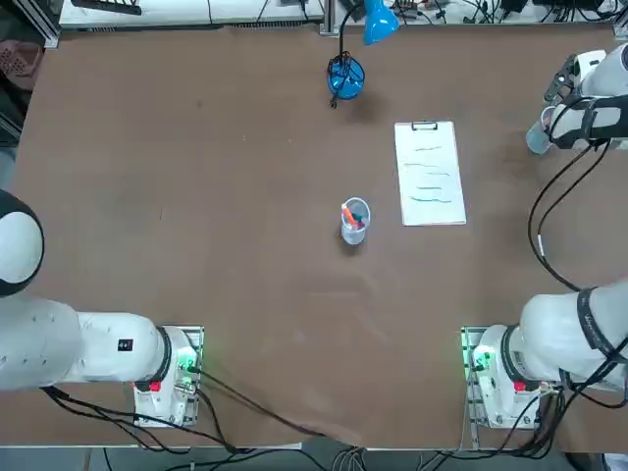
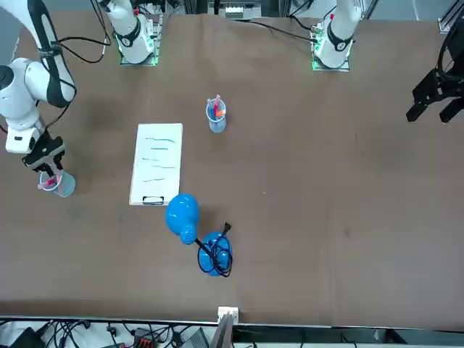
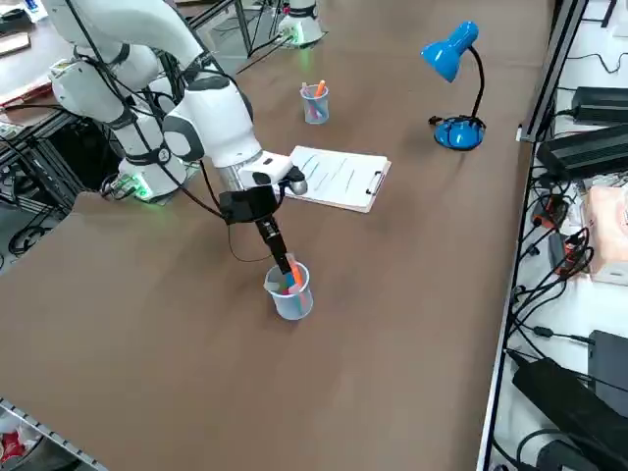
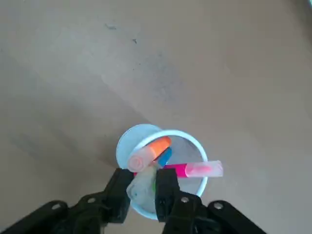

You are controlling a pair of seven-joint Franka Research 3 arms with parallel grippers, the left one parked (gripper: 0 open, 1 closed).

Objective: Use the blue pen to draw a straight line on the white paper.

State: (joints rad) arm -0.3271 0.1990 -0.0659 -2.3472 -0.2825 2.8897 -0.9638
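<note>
Right gripper [image 4: 144,187] nearest the wrist camera, fingers [image 4: 166,187] narrowly parted, dipped at the rim of a clear cup [image 4: 197,183] near the table's right edge. Cup holds an orange pen [image 4: 148,153], a pink pen [image 4: 197,169], and a blue pen [image 4: 165,157] partly hidden beneath the orange one; nothing gripped. White paper [image 1: 430,173] lies flat, well apart. Second cup of pens [image 1: 354,221] near table centre.

Two clear cups [image 1: 354,222] [image 3: 289,291] holding pens, one white paper [image 1: 429,173], one blue desk lamp [image 1: 346,74]
</note>
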